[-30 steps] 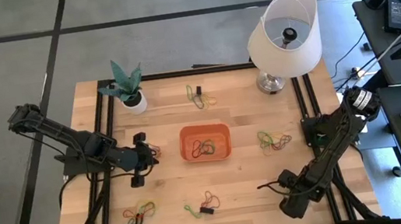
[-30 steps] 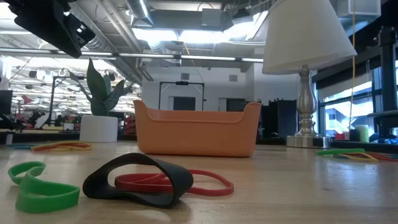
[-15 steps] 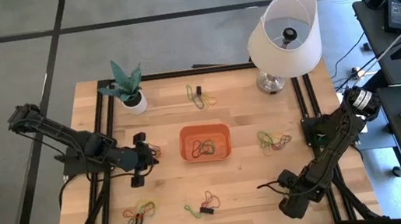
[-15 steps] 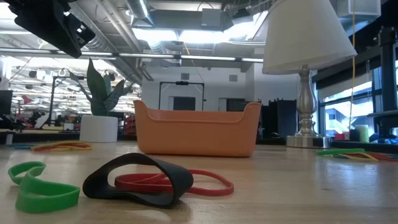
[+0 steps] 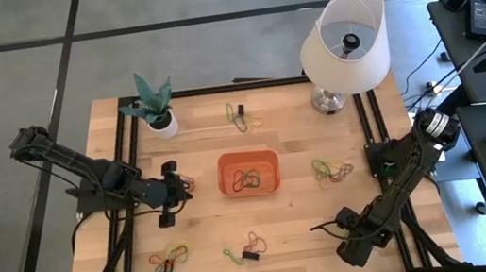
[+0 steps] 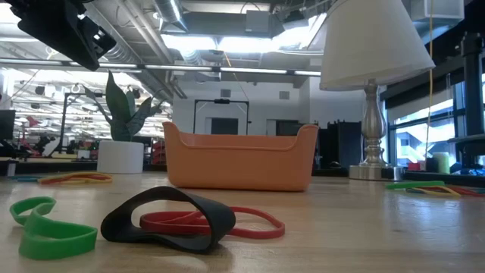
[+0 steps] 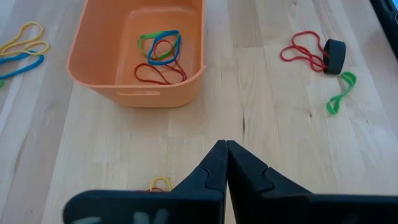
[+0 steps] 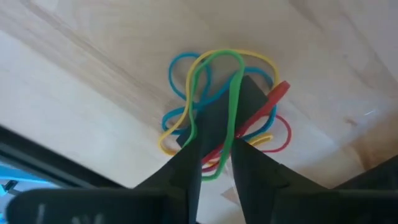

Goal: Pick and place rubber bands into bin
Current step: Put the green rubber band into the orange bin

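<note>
Rubber bands (image 8: 217, 112) beyond right claw (image 8: 216, 146)

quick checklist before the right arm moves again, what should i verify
1. Small shallow orange plastic bin unobstructed from above: ok; it holds only a few thin rubber bands.
2. Left pincer out of the way: ok; it is shut and waits to the left of the bin.
3. Right pincer lined up with a pile: cannot tell; its wrist view shows a mixed pile just ahead.
4. Green rubber band free of the right pincer: cannot tell; it shows across it.
5. Table cleared: not ok; loose groups remain on the wood.
</note>
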